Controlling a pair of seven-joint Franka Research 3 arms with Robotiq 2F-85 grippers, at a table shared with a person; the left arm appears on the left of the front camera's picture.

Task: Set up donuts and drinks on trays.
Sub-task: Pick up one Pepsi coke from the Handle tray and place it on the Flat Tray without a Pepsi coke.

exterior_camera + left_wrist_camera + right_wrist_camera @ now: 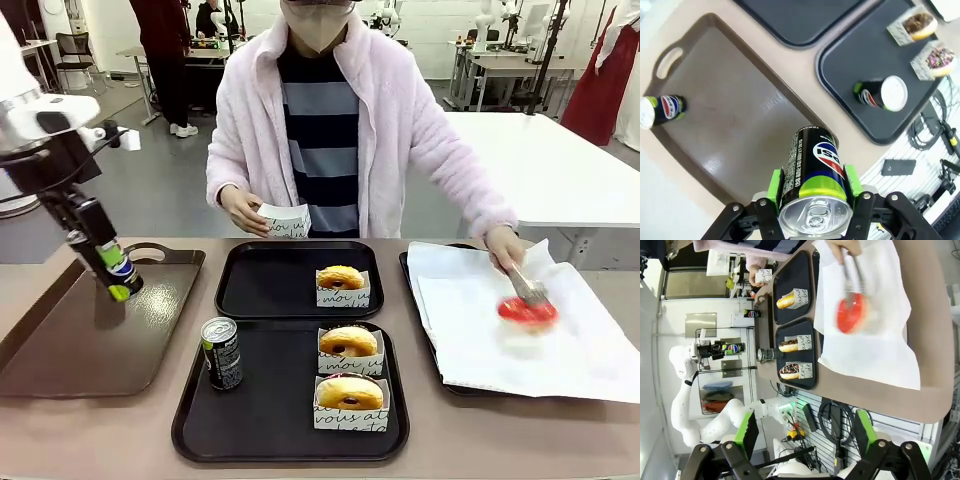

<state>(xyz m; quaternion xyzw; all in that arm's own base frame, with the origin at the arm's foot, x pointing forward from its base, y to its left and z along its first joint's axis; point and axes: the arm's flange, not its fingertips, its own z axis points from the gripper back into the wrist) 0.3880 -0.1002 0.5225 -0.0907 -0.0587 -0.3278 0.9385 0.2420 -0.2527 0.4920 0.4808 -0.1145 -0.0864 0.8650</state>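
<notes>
Near black tray (200, 425): one upright can (221, 352) and two yellow donuts (348, 342) in paper holders. Far black tray (262, 285): a single yellow donut (341, 277). The left gripper (117, 282) clamped a second can (117, 266) above the brown tray (60, 345). The right gripper (806, 432) stood open and empty. Beyond, a person's tongs (525, 288) held a red donut (527, 312) over white paper (470, 335).
</notes>
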